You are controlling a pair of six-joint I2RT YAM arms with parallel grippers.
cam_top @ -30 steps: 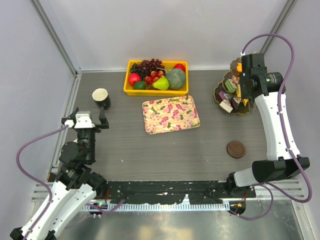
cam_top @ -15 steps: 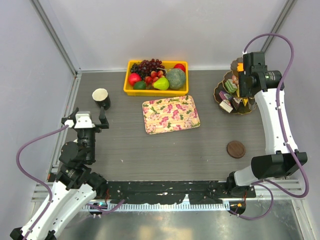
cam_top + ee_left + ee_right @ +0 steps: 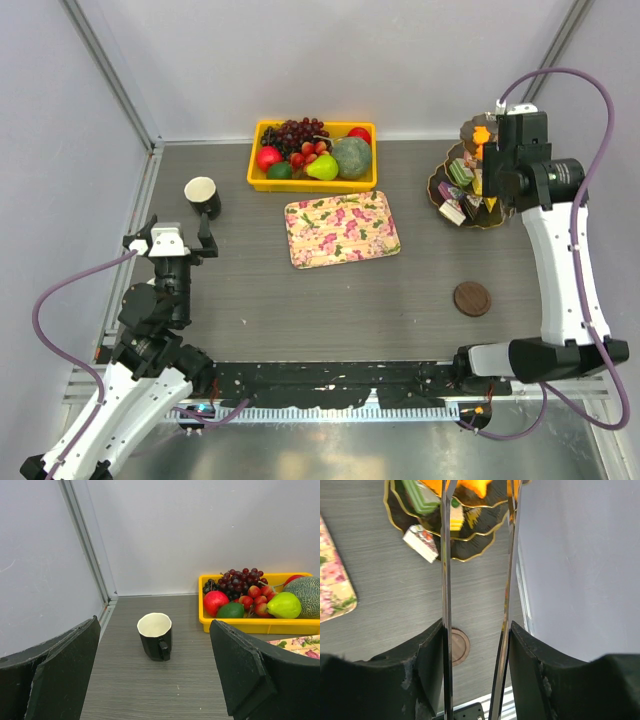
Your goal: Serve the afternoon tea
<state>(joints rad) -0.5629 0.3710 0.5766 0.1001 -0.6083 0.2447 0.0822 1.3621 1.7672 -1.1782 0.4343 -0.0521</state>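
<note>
The black cup (image 3: 203,196) (image 3: 155,635) stands upright on the table at the left, its handle towards my left gripper (image 3: 170,236) (image 3: 157,680). That gripper is open and sits a short way in front of the cup. My right gripper (image 3: 492,150) (image 3: 477,630) is shut on metal tongs (image 3: 444,580). Their two blades are spread and reach over the three-tier stand (image 3: 465,212) (image 3: 465,559). An orange pastry (image 3: 481,134) (image 3: 472,486) lies on the top tier between the blade tips. Cake pieces (image 3: 460,172) (image 3: 421,542) fill the lower tiers.
A yellow bin (image 3: 312,183) (image 3: 250,625) of fruit sits at the back centre. The floral tray (image 3: 341,228) (image 3: 332,590) lies mid-table. A round brown coaster (image 3: 472,298) (image 3: 460,647) rests near the right arm. Enclosure walls stand close behind the stand and left of the cup.
My right arm is still at the stand, and the tongs' blades have spread wider. The left arm and the cup have not moved.
</note>
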